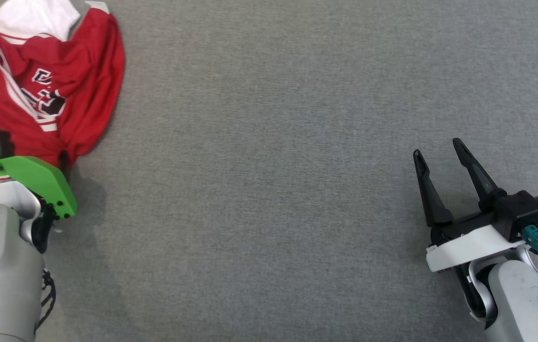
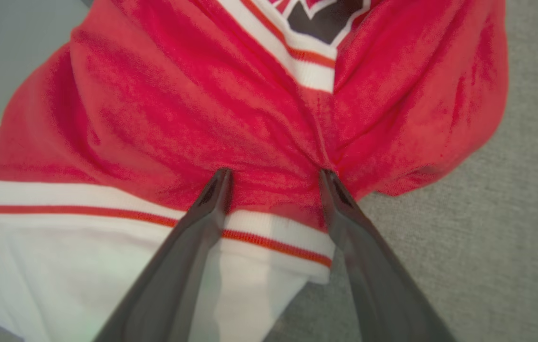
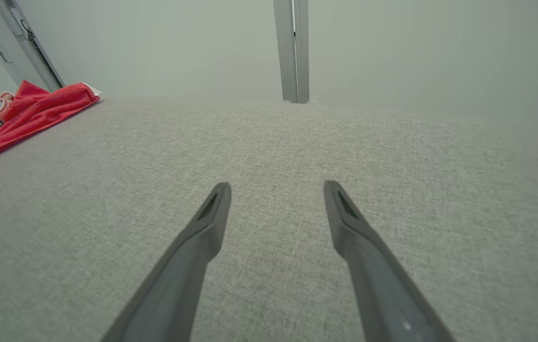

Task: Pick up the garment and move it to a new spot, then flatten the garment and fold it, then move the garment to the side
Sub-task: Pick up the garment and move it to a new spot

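The garment (image 1: 83, 71) is a red jersey with white and red striped trim, lying crumpled at the far left of the grey surface. In the left wrist view my left gripper (image 2: 273, 175) stands open, both fingertips pressed onto the red cloth (image 2: 155, 118) just above the striped hem, with a fold of fabric between them. From the head, the green bracket (image 1: 36, 178) on the left wrist covers those fingers at the garment's near edge. My right gripper (image 1: 437, 148) is open and holds nothing, far to the right; it (image 3: 277, 186) points across the bare surface, with the garment (image 3: 26, 107) in the distance at left.
The grey cloth-covered surface (image 1: 269, 190) stretches wide between the two arms. In the right wrist view an upright metal post (image 3: 292, 47) stands past the far edge, and a slanted metal frame (image 3: 26, 42) rises behind the garment, in front of a pale wall.
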Controlling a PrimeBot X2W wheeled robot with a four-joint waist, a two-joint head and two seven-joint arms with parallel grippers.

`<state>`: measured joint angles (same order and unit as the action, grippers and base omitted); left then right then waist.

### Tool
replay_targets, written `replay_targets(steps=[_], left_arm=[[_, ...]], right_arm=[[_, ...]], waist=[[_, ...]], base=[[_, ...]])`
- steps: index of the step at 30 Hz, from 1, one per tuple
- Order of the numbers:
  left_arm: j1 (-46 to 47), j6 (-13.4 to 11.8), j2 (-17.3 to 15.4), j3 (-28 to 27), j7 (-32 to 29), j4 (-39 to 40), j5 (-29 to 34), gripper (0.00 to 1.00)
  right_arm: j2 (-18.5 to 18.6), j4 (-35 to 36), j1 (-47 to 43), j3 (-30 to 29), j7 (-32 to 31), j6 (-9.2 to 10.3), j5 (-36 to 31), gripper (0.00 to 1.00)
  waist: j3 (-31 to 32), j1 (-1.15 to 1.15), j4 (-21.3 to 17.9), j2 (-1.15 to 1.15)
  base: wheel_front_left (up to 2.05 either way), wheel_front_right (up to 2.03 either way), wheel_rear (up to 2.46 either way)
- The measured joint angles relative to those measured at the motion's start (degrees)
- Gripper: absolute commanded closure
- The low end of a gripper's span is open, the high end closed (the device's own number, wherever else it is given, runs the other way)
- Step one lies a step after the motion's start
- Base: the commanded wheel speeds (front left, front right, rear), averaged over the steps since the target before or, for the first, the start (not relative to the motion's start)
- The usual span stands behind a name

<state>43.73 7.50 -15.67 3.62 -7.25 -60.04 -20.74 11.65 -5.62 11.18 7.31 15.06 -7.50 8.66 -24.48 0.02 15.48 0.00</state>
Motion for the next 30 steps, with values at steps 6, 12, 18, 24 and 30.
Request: replay_targets(steps=[6,12,18,24,30], left_arm=[[1.0,-0.2,-3.3,1.3,0.1,-1.1,-1.4,1.00],[-3.5,-0.1,-4.4,5.6,5.6,12.7,-4.2,1.00],[-15.5,-0.2,-4.7,10.6,1.5,43.0,-7.0,1.00],[-24.5,-2.9,1.4,17.1,-7.0,72.3,-10.4,1.00],[-26.8,-5.2,7.3,23.3,-10.7,80.9,-12.8,1.00]], right_arm=[[-1.7,-1.0,-1.1,-0.4,0.0,0.01,0.7,0.00],[-4.4,-1.6,-4.0,-0.7,0.0,0.00,1.3,0.00],[-6.5,-2.3,-8.4,-1.9,0.0,0.01,1.8,0.00],[-7.4,-2.5,-10.6,-1.7,0.0,0.00,1.9,0.00],[-7.7,-2.4,-11.2,-2.1,0.0,0.01,1.9,0.00]], waist=[[-0.3,-0.01,-4.7,0.00],[3.8,-0.01,-6.8,0.00],[9.6,-0.02,-8.3,0.00],[14.1,-0.02,-11.6,0.00],[16.5,-0.02,-16.9,0.00]], base=[[0.00,0.00,0.00],[0.00,0.00,0.00],[0.00,0.00,0.00],[0.00,0.00,0.00],[0.00,0.00,0.00]])
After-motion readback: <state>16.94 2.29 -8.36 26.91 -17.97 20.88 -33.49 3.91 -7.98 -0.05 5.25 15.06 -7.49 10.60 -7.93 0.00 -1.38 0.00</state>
